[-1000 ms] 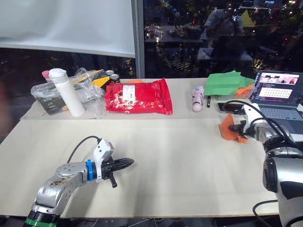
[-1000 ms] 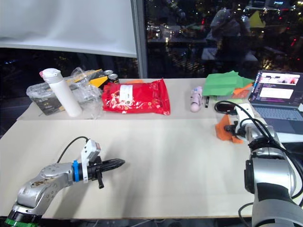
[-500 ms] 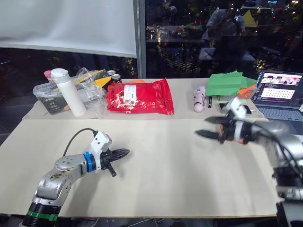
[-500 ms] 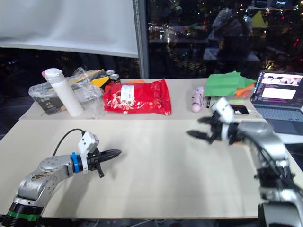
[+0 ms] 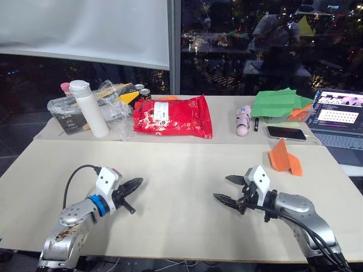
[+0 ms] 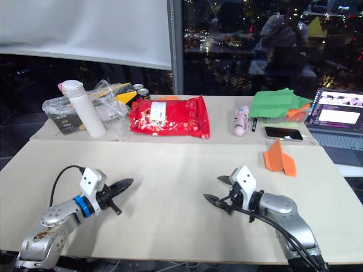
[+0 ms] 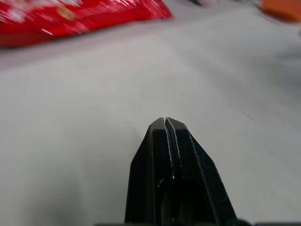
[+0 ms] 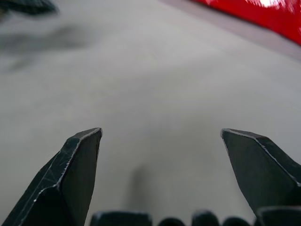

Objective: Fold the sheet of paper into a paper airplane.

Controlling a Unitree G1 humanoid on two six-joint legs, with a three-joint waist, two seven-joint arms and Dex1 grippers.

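Observation:
The orange paper airplane, a pointed folded dart, lies on the table's right side near the phone, with no gripper touching it. My right gripper hovers low over the table's front right, well in front of and left of the airplane, open with nothing between its fingers. At the front left my left gripper is shut and empty, its fingertips pressed together just above the tabletop.
Along the far edge stand a white bottle, a clear plastic bag of items, a red snack bag, a pink tube, green paper sheets, a phone and an open laptop.
The right gripper let go of the orange airplane, left it on the table at the right, then swung left and toward the front edge, open. The camera view shifted.

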